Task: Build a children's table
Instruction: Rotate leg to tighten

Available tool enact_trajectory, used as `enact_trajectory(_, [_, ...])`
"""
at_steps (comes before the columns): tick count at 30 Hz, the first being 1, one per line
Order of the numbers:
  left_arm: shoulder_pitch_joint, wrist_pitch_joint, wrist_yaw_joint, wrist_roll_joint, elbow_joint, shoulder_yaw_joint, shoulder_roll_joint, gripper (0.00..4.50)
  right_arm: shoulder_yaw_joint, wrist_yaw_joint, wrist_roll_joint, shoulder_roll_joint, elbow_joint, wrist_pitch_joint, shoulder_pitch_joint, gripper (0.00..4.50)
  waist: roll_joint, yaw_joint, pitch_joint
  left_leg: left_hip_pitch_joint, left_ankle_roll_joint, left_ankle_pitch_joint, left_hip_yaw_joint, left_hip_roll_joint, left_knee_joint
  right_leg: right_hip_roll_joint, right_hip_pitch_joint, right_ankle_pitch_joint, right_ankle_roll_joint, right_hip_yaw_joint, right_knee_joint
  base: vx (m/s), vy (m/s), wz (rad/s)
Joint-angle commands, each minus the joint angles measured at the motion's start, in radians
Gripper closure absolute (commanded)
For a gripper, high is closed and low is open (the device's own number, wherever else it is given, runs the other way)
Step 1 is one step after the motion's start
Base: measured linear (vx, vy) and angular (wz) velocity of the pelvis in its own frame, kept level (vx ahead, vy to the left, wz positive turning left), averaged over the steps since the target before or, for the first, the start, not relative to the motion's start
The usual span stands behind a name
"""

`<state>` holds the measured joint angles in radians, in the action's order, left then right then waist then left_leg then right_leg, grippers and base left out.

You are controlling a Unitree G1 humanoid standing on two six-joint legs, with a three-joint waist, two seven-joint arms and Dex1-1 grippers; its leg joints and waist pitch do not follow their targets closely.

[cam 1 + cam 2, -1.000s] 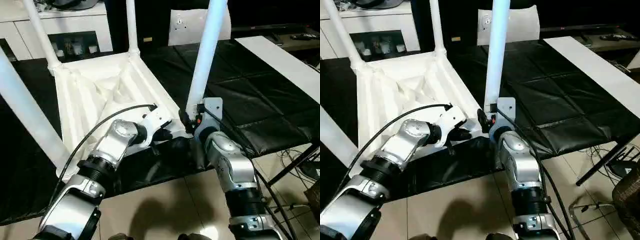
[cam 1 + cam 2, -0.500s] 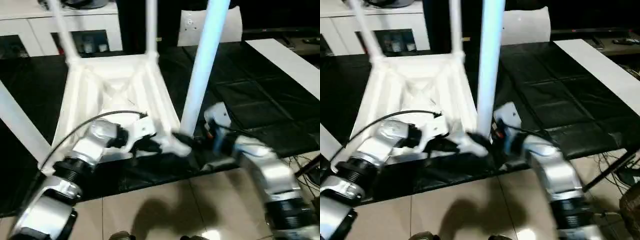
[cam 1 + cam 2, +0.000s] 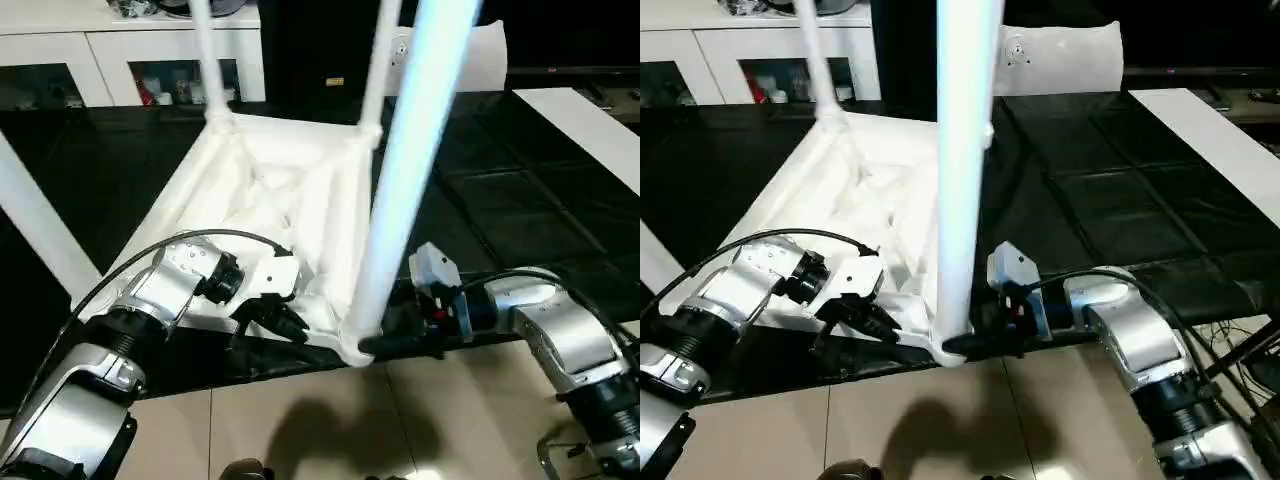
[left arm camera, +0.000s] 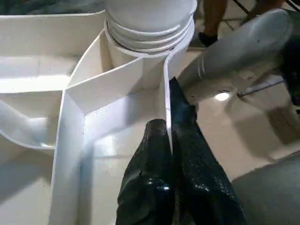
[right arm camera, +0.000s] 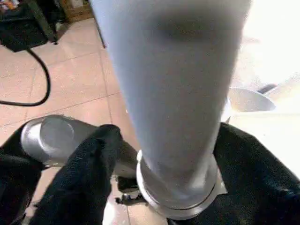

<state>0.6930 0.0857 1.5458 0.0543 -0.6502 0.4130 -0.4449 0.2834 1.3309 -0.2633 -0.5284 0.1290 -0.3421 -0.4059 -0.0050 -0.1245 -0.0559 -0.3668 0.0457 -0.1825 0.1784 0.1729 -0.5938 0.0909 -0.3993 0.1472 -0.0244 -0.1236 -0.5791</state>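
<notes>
The children's table top lies upside down on the black mat, ribbed side up, with all of its white legs standing in the corner sockets. The nearest leg rises from the front corner socket, which reaches the mat's front edge. My left gripper is shut on the top's thin rim wall beside that socket, one black finger on each side. My right gripper is closing on the base of the nearest leg, its fingers on either side.
A white glass-door cabinet stands at the back left. A flat white sheet with a round fitting leans at the back. A white board lies on the mat's right side. Tiled floor lies below the mat's front edge.
The view has shifted. The table top has turned and slid toward me, so its gripped corner now reaches the mat's edge. My right forearm has swung out to the right, its gripper now closing on the leg.
</notes>
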Motion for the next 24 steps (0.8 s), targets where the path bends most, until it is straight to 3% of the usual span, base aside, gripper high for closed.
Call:
enact_trajectory(1, [0.019, 0.016, 0.038, 0.009, 0.004, 0.036, 0.012, 4.50, 0.019, 0.041, 0.005, -0.014, 0.009, 0.013, -0.015, 1.56, -0.013, 0.005, 0.072, 0.016, -0.044, -0.196, -0.019, 0.072, 0.069, 0.086, 0.052, 0.344, -0.164, 0.068, 0.064, 0.000, 0.000, 0.00])
enact_trajectory(6, [0.013, 0.020, 0.044, 0.008, 0.007, 0.035, 0.007, 4.50, 0.005, 0.071, -0.035, -0.009, 0.015, -0.009, -0.021, 2.10, -0.012, -0.001, 0.073, 0.016, -0.043, -0.193, -0.019, 0.072, 0.069, 0.086, 0.051, 0.348, -0.161, 0.067, 0.065, 0.000, 0.000, 0.00])
enact_trajectory(8, [0.012, 0.021, 0.051, 0.008, 0.006, 0.035, 0.002, 4.50, 0.003, 0.082, -0.051, -0.008, 0.015, -0.017, -0.024, 2.21, -0.017, -0.003, 0.073, 0.016, -0.045, -0.190, -0.018, 0.072, 0.069, 0.086, 0.052, 0.342, -0.162, 0.067, 0.063, 0.000, 0.000, 0.00])
enact_trajectory(10, [0.010, 0.029, 0.048, 0.013, 0.001, 0.036, -0.002, 4.50, 0.011, 0.100, -0.061, -0.009, 0.005, -0.029, -0.020, 2.39, -0.014, -0.007, 0.073, 0.017, -0.045, -0.186, -0.018, 0.073, 0.069, 0.086, 0.051, 0.337, -0.162, 0.067, 0.063, 0.000, 0.000, 0.00])
enact_trajectory(15, [0.003, 0.009, 0.046, 0.007, 0.008, 0.031, -0.001, 4.50, 0.012, 0.109, -0.075, -0.007, -0.010, -0.056, -0.006, 2.51, -0.015, -0.011, 0.073, 0.016, -0.040, -0.187, -0.019, 0.073, 0.069, 0.086, 0.052, 0.339, -0.162, 0.067, 0.062, 0.000, 0.000, 0.00])
enact_trajectory(16, [-0.001, 0.000, 0.034, 0.005, 0.012, 0.027, 0.003, 4.50, 0.009, 0.107, -0.085, -0.005, -0.024, -0.068, 0.008, 2.52, -0.011, -0.012, 0.073, 0.017, -0.038, -0.190, -0.019, 0.073, 0.069, 0.087, 0.051, 0.346, -0.160, 0.067, 0.063, 0.000, 0.000, 0.00])
enact_trajectory(17, [0.000, -0.012, 0.003, 0.006, 0.007, 0.017, 0.013, 4.50, 0.000, 0.091, -0.099, 0.002, -0.044, -0.082, 0.022, 2.53, -0.016, -0.011, 0.073, 0.016, -0.037, -0.190, -0.018, 0.073, 0.069, 0.087, 0.052, 0.347, -0.156, 0.067, 0.064, 0.000, 0.000, 0.00])
enact_trajectory(20, [0.005, -0.047, -0.072, 0.018, -0.002, -0.001, 0.034, 4.50, -0.026, 0.028, -0.129, 0.036, -0.076, -0.121, 0.044, 2.53, -0.010, -0.015, 0.074, 0.018, -0.036, -0.187, -0.019, 0.073, 0.069, 0.087, 0.050, 0.348, -0.155, 0.068, 0.065, 0.000, 0.000, 0.00])
enact_trajectory(22, [0.013, -0.110, -0.159, 0.028, -0.005, -0.021, 0.059, 4.50, -0.047, -0.085, -0.114, 0.093, -0.093, -0.137, 0.062, 2.53, -0.017, -0.010, 0.068, 0.020, -0.021, -0.214, -0.020, 0.071, 0.072, 0.088, 0.048, 0.413, -0.134, 0.066, 0.073, 0.000, 0.000, 0.00])
enact_trajectory(23, [0.014, -0.136, -0.184, 0.025, 0.000, -0.030, 0.070, 4.50, -0.054, -0.132, -0.099, 0.115, -0.095, -0.139, 0.067, 2.53, -0.011, -0.005, 0.065, 0.022, -0.008, -0.247, -0.023, 0.066, 0.072, 0.090, 0.046, 0.482, -0.116, 0.062, 0.083, 0.000, 0.000, 0.00])
enact_trajectory(24, [0.015, -0.181, -0.228, 0.018, 0.011, -0.046, 0.090, 4.50, -0.064, -0.217, -0.069, 0.156, -0.087, -0.141, 0.069, 2.53, -0.014, -0.002, 0.064, 0.021, -0.004, -0.259, -0.024, 0.064, 0.072, 0.090, 0.048, 0.516, -0.101, 0.059, 0.089, 0.000, 0.000, 0.00])
